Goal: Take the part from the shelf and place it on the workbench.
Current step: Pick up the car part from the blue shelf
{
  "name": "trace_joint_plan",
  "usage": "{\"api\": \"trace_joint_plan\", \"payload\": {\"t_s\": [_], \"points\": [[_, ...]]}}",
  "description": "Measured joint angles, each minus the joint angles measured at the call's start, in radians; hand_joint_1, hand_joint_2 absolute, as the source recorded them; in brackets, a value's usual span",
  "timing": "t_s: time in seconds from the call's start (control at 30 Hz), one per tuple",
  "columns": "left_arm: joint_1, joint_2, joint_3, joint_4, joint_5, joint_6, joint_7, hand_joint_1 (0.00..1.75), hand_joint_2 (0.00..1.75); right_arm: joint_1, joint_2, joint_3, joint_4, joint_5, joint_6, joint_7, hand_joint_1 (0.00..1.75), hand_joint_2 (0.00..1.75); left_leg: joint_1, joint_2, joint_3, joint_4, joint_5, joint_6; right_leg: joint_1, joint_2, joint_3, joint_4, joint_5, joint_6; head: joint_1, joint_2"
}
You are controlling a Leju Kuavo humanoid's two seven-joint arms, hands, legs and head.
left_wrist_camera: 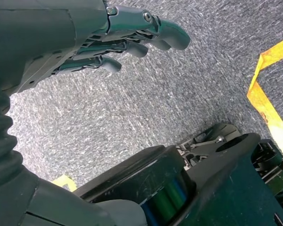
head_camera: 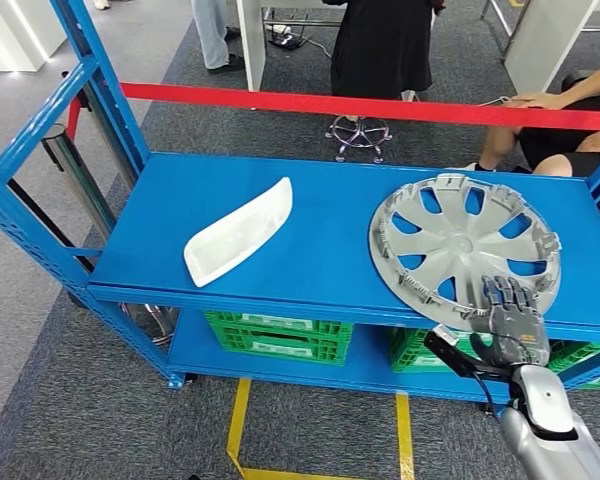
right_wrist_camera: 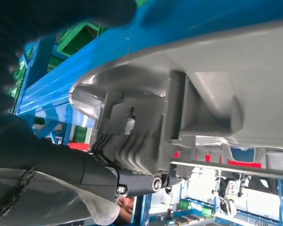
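Currently: right hand (head_camera: pixel 514 322) grasping the silver wheel cover (head_camera: pixel 463 250) at its near rim on the blue shelf (head_camera: pixel 327 235); left hand (left_wrist_camera: pixel 126 37) released, hanging over carpet.

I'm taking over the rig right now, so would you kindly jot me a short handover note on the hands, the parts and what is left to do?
Right hand: at the near rim of the silver wheel cover, fingers on top of it and thumb under the rim; a grip looks formed.
Left hand: hangs over the carpet, fingers apart, holding nothing.
Wheel cover lies on the blue shelf, overhanging its front edge; a white curved part lies apart to its left.
Done: the reach.
Left: lift the cover, carry it to the workbench, set it down.
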Motion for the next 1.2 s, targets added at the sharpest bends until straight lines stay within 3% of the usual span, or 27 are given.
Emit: {"api": "trace_joint_plan", "payload": {"t_s": [0.27,0.53,0.57,0.67,0.7,1.0,1.2], "points": [[0.001,0.000,0.001,0.000,0.022,0.003,0.001,0.00,1.75,0.017,0.003,0.013,-0.024,0.003,-0.013,0.001,1.75,1.75,0.000,0.003,0.001,0.000,0.000,0.000,0.000,0.003,0.001,0.000,0.000,0.000,0.000,0.000],[0.006,0.000,0.002,0.000,0.048,0.010,-0.001,0.00,1.75,0.115,0.005,0.052,-0.215,0.025,-0.020,0.009,1.75,1.75,0.000,0.002,0.001,0.000,0.000,0.000,0.000,0.001,0.001,0.000,0.000,0.000,0.000,0.000],[0.007,0.000,0.002,0.000,0.052,0.012,-0.002,0.00,1.31,0.133,0.005,0.061,-0.249,0.035,-0.025,0.007,1.75,1.75,0.000,0.002,0.001,0.000,0.000,0.000,0.000,0.001,0.001,0.000,0.000,0.000,0.000,0.000],[0.009,0.000,0.003,0.001,0.062,0.020,-0.008,0.00,1.31,0.186,0.005,0.096,-0.356,0.071,-0.046,0.002,1.75,1.75,0.000,0.002,0.000,0.000,0.000,0.000,0.000,0.001,0.000,0.000,0.000,0.000,0.000,0.000],[0.010,0.000,0.003,0.001,0.068,0.020,-0.014,0.00,1.75,0.202,0.005,0.109,-0.389,0.085,-0.053,0.001,1.75,1.75,0.000,0.002,-0.001,0.000,0.000,0.000,0.000,0.001,-0.001,0.000,0.000,0.000,0.000,0.000],[0.022,0.000,0.064,0.004,0.164,-0.009,-0.082,0.00,1.75,0.275,0.010,0.194,-0.629,0.232,-0.277,-0.017,1.75,1.75,0.001,0.002,-0.003,0.000,0.000,0.000,0.001,0.002,-0.003,0.000,0.000,0.000,0.000,0.000],[0.024,0.000,0.083,0.005,0.173,-0.009,-0.082,0.00,1.75,0.290,0.023,0.235,-0.710,0.248,-0.340,-0.044,1.75,1.75,0.001,0.002,-0.003,0.000,0.000,0.000,0.001,0.002,-0.003,0.000,0.000,0.000,0.000,0.000]]}}
